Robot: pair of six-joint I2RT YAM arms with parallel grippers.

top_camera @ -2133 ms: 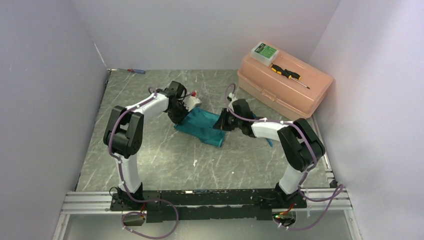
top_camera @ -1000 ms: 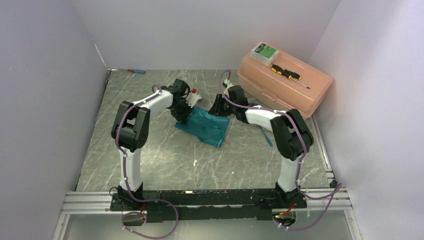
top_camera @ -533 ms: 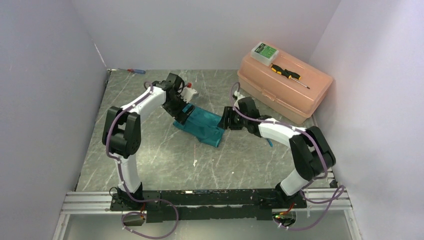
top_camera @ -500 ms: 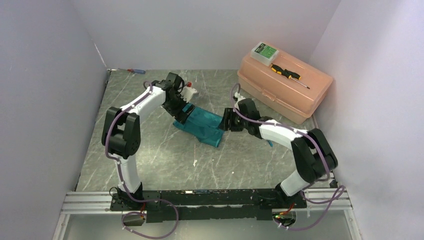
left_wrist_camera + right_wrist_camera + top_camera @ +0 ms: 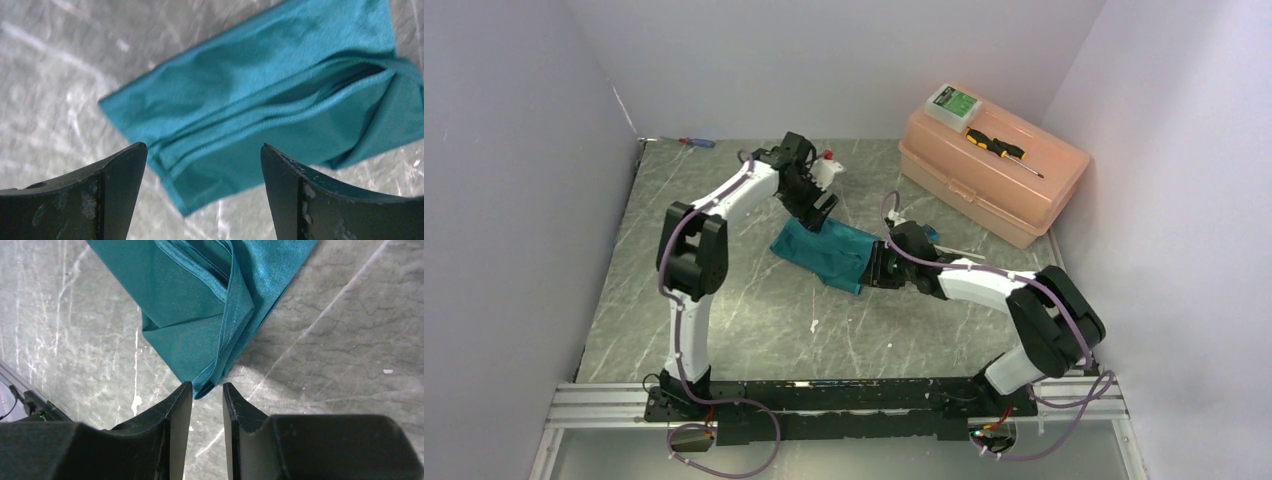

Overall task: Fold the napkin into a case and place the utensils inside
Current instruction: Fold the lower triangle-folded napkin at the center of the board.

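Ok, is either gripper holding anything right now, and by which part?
Left gripper: open above the napkin, holding nothing. Right gripper: fingertips straddle the napkin's folded corner; whether it's pinched cannot be told.

Grey-green marbled table (image 5: 754, 300), seen from above, walled on three sides. Near its middle lies the teal napkin (image 5: 829, 250), folded to a narrow oblong and set aslant; the wrist views show folded edges meeting lengthwise along the middle and at one corner. At the far right, close to the wall, stands a peach toolbox (image 5: 964, 197), well apart from the napkin. In the far left corner lies a red-and-blue screwdriver (image 5: 696, 142). A small white scrap (image 5: 813, 324) lies on the bare surface nearer the front edge.
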